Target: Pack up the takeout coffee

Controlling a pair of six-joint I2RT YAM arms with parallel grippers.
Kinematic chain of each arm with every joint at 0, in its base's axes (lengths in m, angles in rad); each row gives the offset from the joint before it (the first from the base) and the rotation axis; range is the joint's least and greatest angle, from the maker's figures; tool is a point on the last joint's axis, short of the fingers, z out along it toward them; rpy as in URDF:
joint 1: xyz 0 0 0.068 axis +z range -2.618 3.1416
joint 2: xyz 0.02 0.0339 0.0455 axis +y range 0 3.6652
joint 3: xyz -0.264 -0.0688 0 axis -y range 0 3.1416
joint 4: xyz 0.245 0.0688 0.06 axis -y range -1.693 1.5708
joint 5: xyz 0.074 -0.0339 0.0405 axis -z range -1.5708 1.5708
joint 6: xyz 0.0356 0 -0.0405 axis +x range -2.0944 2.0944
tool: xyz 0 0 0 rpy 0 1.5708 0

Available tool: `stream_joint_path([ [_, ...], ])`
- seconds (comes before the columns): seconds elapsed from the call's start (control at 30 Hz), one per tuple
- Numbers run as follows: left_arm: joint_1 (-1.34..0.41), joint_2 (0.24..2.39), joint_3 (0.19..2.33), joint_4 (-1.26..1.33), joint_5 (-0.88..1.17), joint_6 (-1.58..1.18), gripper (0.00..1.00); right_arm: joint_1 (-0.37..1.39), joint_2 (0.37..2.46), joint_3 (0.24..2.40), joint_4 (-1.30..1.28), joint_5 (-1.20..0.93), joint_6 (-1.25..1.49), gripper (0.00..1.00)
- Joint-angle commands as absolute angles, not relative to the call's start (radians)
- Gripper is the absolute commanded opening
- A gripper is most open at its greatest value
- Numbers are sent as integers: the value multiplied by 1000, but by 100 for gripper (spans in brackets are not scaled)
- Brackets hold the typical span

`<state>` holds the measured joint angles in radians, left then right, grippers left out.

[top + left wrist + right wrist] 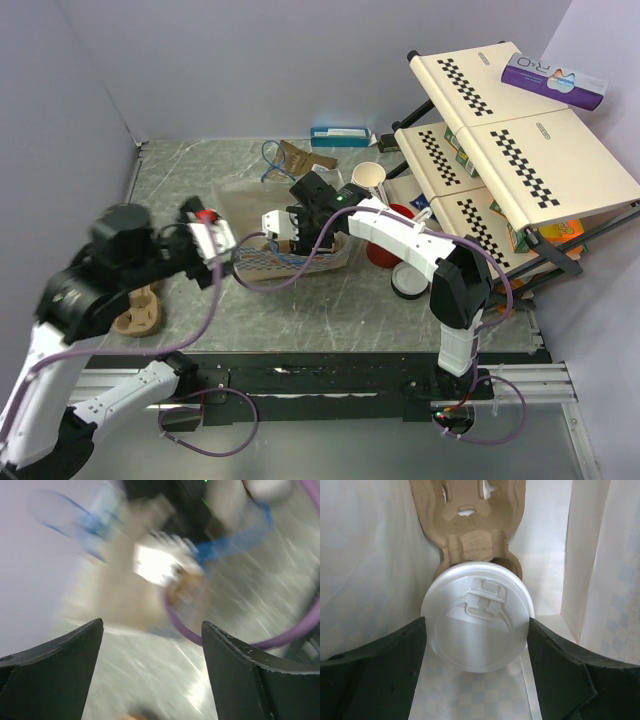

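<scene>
The takeout coffee (477, 617) shows in the right wrist view as a round white lid, standing in a brown pulp cup carrier (470, 525) inside a white checked paper bag (365, 580). My right gripper (476, 630) reaches into the bag, and its fingers (395, 665) press both sides of the lid. From above, the right gripper (300, 228) is over the bag (262, 266) and hides the cup. My left gripper (212, 232) is open and empty beside the bag's left end. Its view is motion-blurred, with the left gripper (152, 630) over the table.
A second brown carrier (138, 312) lies at the left. A lidless cream cup (368, 180), a red cup (385, 250) and a loose white lid (410, 281) sit right of the bag. A checker-patterned rack (520, 160) fills the right side. A brown package (290, 155) lies at the back.
</scene>
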<state>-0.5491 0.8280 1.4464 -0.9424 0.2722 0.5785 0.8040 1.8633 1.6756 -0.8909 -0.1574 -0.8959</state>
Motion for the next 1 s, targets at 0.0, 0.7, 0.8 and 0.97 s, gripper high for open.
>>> stream_joint_path([
  [0.0,-546,842,1339,-1037,376,632,86,782,1884,1695,-940,-247,-877,0],
  [0.7,-195,1032,1654,-989,314,759,90,779,1893,1704,-942,-276,-911,0],
  [0.8,-52,1115,1686,-1262,509,908,85,779,1890,1697,-939,-276,-923,0],
  [0.97,-3,1066,1556,-1370,733,1213,89,781,1896,1703,-946,-285,-940,0],
])
